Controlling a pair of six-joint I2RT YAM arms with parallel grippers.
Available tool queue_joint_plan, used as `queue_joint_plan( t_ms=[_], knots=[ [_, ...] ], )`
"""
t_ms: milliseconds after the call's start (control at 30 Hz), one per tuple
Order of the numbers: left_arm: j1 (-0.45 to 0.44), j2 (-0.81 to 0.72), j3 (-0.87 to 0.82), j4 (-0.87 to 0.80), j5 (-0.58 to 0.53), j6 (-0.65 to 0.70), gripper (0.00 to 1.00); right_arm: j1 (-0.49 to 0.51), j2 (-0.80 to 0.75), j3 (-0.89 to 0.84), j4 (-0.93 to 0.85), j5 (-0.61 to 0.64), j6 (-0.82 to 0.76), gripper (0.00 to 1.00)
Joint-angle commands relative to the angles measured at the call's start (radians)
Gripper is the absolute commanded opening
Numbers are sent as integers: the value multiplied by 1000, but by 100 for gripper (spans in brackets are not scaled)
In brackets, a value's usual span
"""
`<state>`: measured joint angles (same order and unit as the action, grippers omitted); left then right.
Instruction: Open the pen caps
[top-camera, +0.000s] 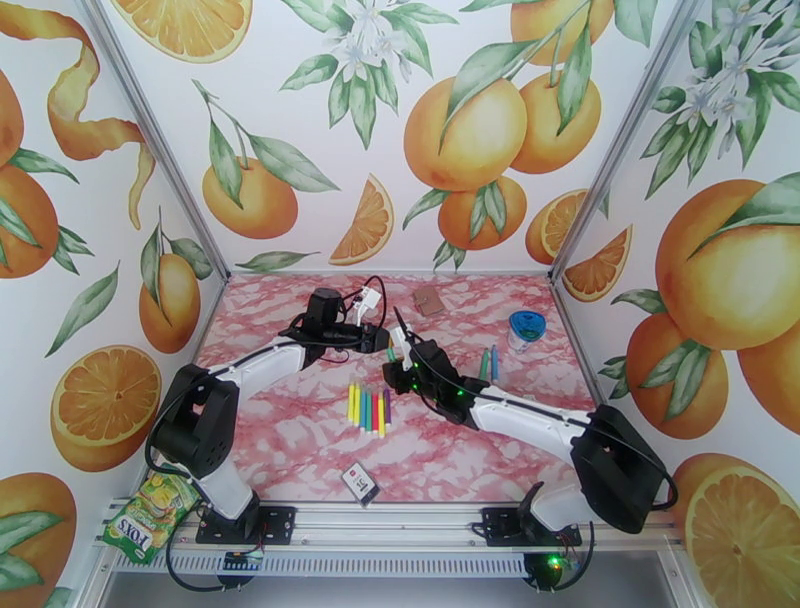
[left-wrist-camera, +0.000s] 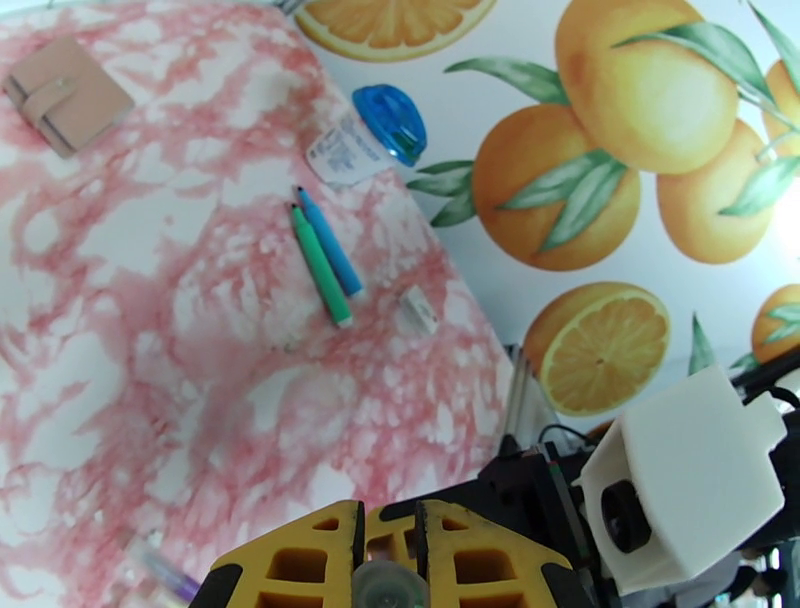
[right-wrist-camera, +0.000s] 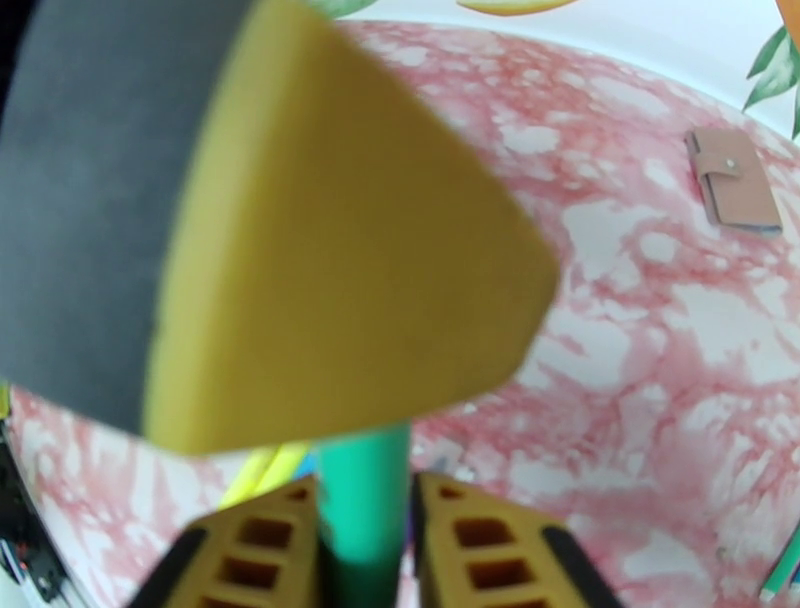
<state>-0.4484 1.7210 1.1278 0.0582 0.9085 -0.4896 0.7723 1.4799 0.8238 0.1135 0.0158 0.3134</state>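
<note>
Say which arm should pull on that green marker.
Left, probably: right gripper clamps the green marker as anchor; left gripper is shut over its far end, free to draw back.

My feed shows a smooth, matt marble-print worktop (top-camera: 300, 440); the green pen (right-wrist-camera: 365, 490) looks satin plastic; at twelve o'clock, a glossy blue plastic lid (top-camera: 527, 322); the tan wallet (top-camera: 429, 300) looks matt leather.
</note>
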Motion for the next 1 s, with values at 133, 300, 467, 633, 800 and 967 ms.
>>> queue_joint_plan(
  t_ms=[133,300,467,633,800,967],
  knots=[
    [-5,-33,13,35,-12,-10,0,-1,-1,3,34,-10,-10,11],
    [11,-22,35,10,-103,-35,0,-2,-24,-41,46,-8,-11,8],
    [24,-9,60,-17,-209,-63,0,0,-43,-83,54,-3,-18,6],
    [28,-3,80,-34,-289,-93,0,2,-48,-98,51,9,-31,5],
    [55,2,91,-34,-322,-129,0,4,-49,-107,53,15,-36,3],
    [91,-1,88,-7,-334,-180,0,6,-46,-119,64,18,-36,3]
  ],
)
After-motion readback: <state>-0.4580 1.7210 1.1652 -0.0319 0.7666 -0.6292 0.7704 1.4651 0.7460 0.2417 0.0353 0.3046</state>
